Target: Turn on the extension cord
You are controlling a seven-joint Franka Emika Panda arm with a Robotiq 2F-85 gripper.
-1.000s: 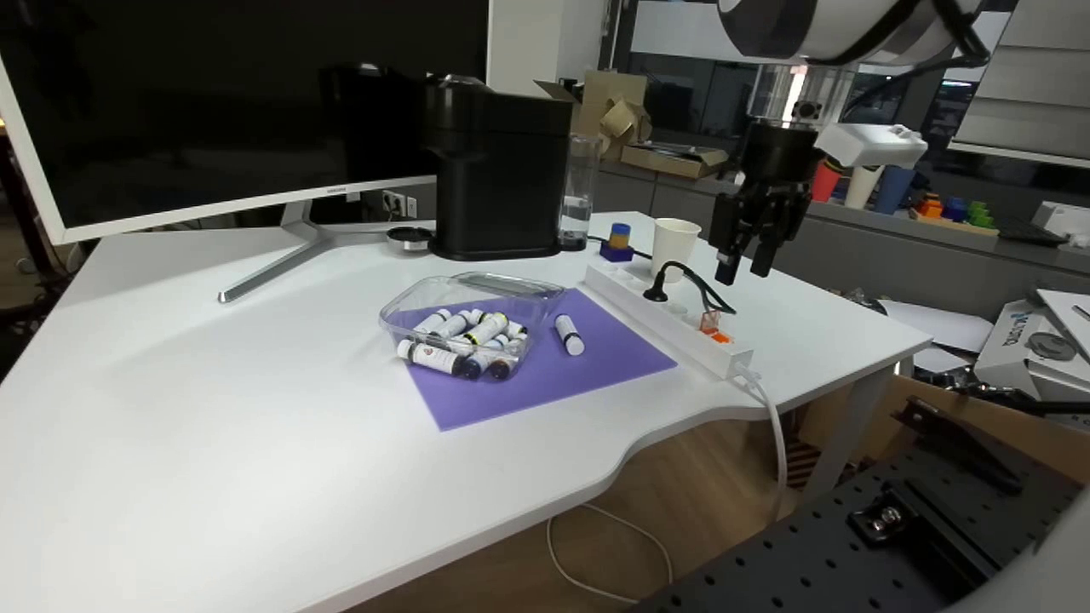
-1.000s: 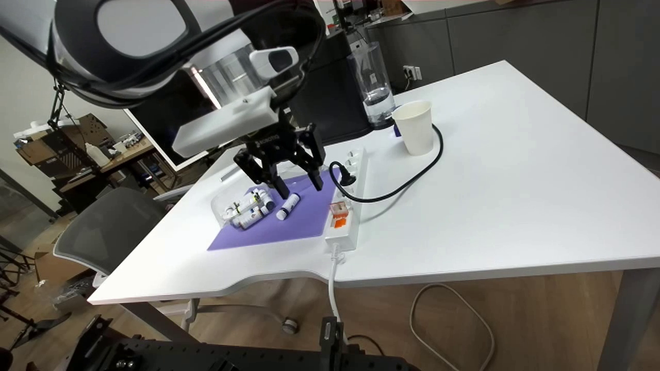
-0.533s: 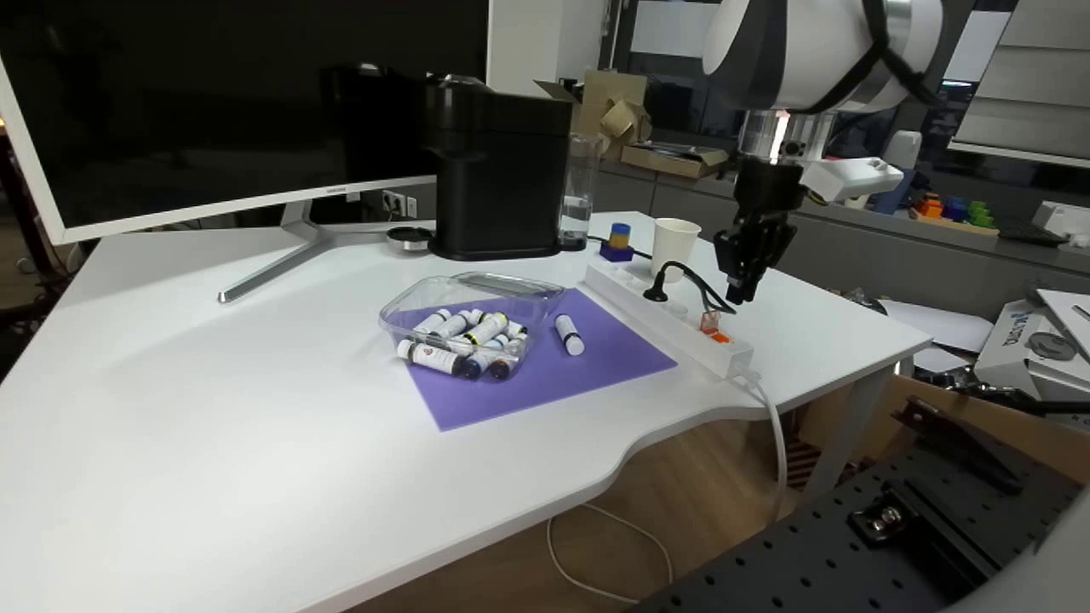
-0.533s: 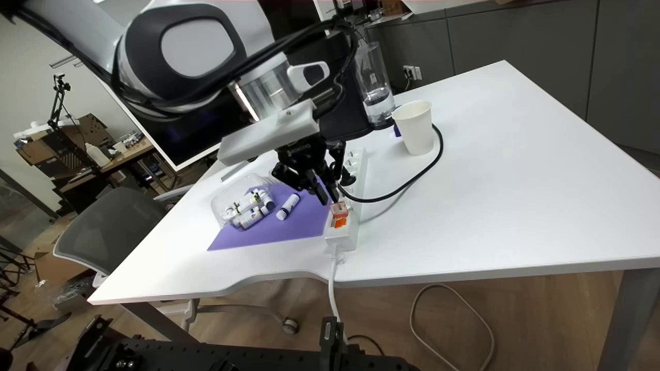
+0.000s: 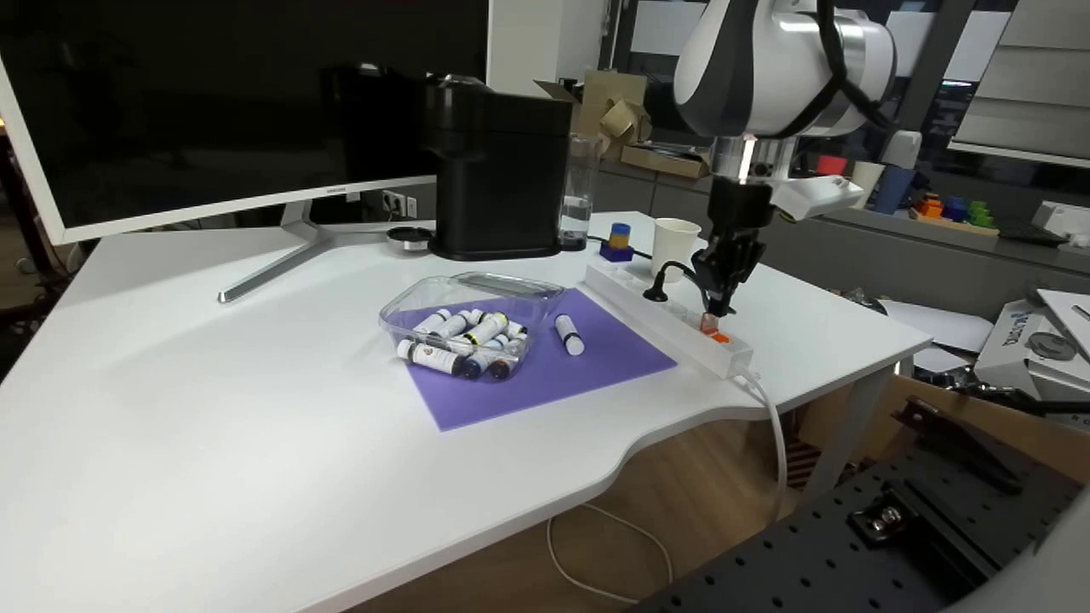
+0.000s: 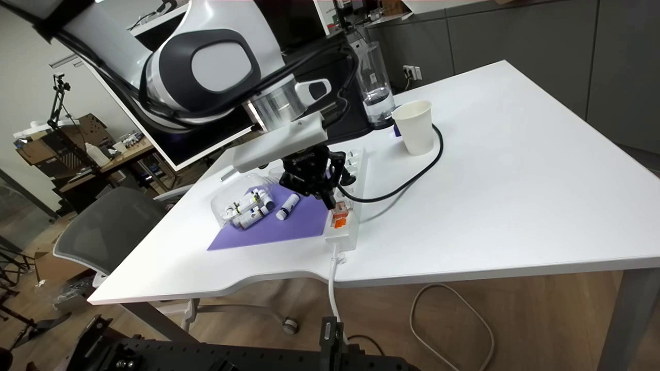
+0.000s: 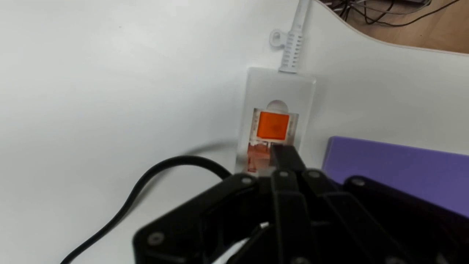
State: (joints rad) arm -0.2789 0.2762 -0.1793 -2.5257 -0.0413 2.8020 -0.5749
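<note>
Low over the extension cord (image 5: 660,323) goes the spotlight, and there hangs the gripper (image 7: 288,158), fingers clenched together, nothing visible between them. The cord's long white strip lies on the white table (image 5: 255,383), just beside the purple mat (image 6: 273,226), its white cable (image 6: 331,291) dropping over the edge. And look at the wrist view: the orange switch (image 7: 273,125) sits bare, just ahead of the fingertips, with its clear reddish cover (image 7: 258,157) flipped up. So that part looks done! A black plug (image 5: 655,294) is seated in the strip, too. What's left, by my read, is the press itself: the tips hang by the cover rather than over the switch, and whether they touch it I can't tell. Nor can I call the switch on or off; its tilt is too hard to read. I'd judge this the end of the approach: a short shift toward the cable end, then a firm push. The danger? Knocking that cover shut.
</note>
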